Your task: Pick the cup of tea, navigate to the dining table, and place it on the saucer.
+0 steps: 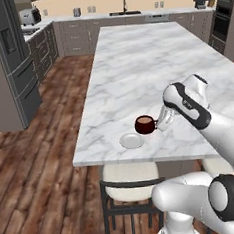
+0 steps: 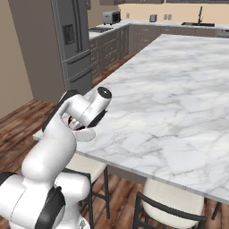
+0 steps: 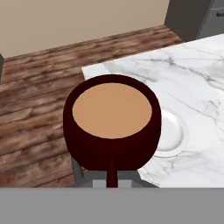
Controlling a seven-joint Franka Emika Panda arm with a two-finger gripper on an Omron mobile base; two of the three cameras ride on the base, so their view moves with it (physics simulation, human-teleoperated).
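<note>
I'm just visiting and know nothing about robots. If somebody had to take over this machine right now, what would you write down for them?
Gripper: shut on the cup, holding it by the handle side.
Cup: full of tea, held just beside the saucer, near the front edge of the table. Whether it touches the marble I cannot tell.
Saucer: bare, on the table near its corner.
Done: cup picked up and brought to the table.
Left: shift the cup over the saucer, set it down, open the gripper and pull back.
</note>
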